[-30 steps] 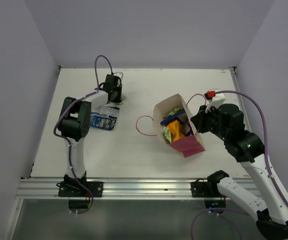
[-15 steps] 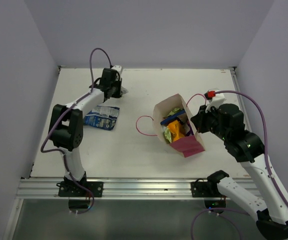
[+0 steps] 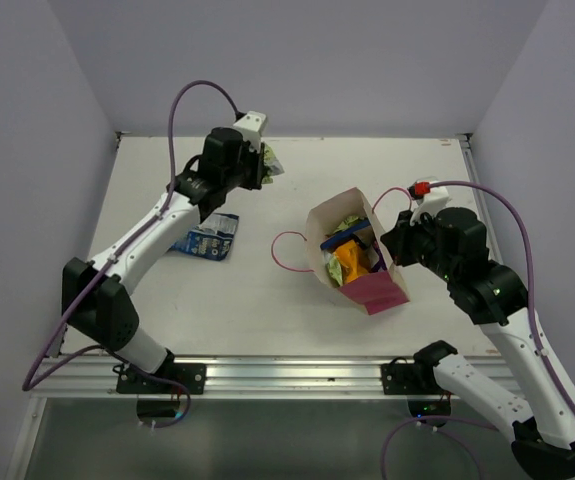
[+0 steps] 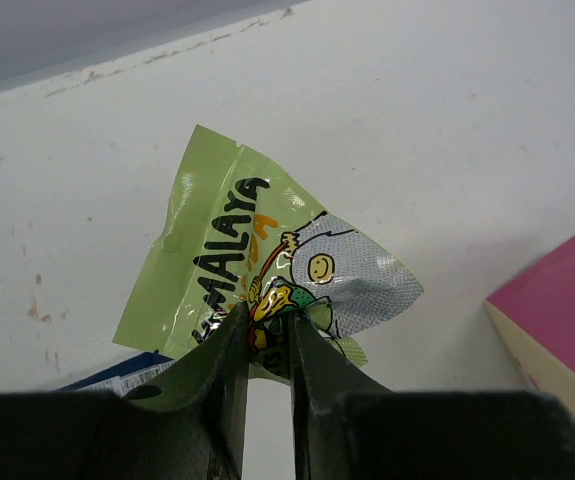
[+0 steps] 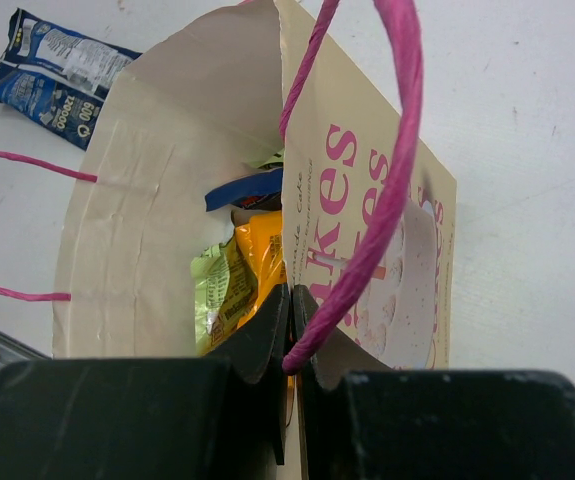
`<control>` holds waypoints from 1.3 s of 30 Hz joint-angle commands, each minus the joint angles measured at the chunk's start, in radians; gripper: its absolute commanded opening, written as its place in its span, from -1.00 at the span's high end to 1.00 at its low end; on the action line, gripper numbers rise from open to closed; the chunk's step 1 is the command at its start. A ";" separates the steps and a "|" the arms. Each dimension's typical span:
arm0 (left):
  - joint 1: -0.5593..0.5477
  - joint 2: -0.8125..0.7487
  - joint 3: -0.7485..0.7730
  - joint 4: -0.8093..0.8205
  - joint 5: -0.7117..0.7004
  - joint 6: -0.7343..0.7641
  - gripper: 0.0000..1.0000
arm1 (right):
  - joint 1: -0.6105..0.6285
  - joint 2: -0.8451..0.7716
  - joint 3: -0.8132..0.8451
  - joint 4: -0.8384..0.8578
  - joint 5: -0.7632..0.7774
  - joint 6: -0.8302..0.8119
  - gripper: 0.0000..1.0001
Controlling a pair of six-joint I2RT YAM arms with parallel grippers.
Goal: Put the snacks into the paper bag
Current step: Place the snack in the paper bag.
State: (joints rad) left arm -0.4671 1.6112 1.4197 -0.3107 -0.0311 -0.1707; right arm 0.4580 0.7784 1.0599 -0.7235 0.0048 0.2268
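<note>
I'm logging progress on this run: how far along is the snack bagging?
Done: several snacks, the orange packet among them, sit inside the paper bag, and the right tool is pinching its rim. In hand: the left tool grips a green packet above the table. Left: that packet has to go in, then the dark blue packet lying on the table.

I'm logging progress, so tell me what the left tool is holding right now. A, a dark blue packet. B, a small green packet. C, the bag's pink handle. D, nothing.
B: the left tool is pinched on the small green packet, while the dark blue packet lies loose, away from it.
</note>
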 commanded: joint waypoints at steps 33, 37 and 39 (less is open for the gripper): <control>-0.508 -0.209 0.105 -0.120 0.345 0.165 0.66 | 0.002 0.044 0.089 -0.053 0.092 -0.035 0.88; -0.515 -0.154 0.123 -0.088 0.405 0.154 0.66 | 0.001 0.042 0.084 -0.050 0.080 -0.030 0.88; -0.515 -0.120 0.128 -0.082 0.419 0.152 0.65 | 0.002 0.042 0.080 -0.047 0.075 -0.027 0.88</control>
State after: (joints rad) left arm -0.9768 1.4467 1.5101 -0.4522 0.3187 -0.0319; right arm 0.4580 0.8246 1.1110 -0.7666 0.0853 0.2050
